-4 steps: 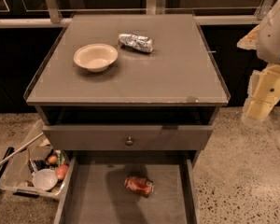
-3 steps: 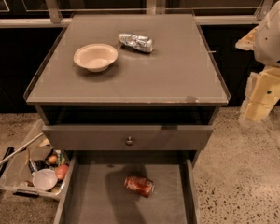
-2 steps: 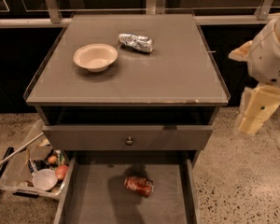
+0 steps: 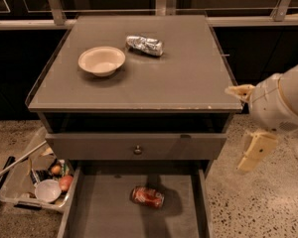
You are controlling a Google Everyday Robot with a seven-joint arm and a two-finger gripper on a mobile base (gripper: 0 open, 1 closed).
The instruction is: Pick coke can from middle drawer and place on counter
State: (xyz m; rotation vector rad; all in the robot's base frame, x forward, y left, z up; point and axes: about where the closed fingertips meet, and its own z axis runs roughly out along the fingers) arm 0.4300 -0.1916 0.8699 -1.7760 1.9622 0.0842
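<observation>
The coke can (image 4: 147,197) lies on its side on the floor of the open middle drawer (image 4: 99,217), at the bottom of the view. The counter (image 4: 188,78) is the grey cabinet top above it. My gripper (image 4: 247,121) hangs in the air off the cabinet's right side, level with the counter's front right corner. It is well above and to the right of the can, open and empty.
A cream bowl (image 4: 102,60) and a crumpled silver can (image 4: 145,44) sit on the counter's back left part. A closed drawer front with a small knob (image 4: 137,149) sits above the open drawer. A clear bin of odds and ends (image 4: 37,182) stands on the floor at the left.
My arm and gripper have moved left and down, closer to the cabinet's right front corner. The can, bowl and drawer have not moved.
</observation>
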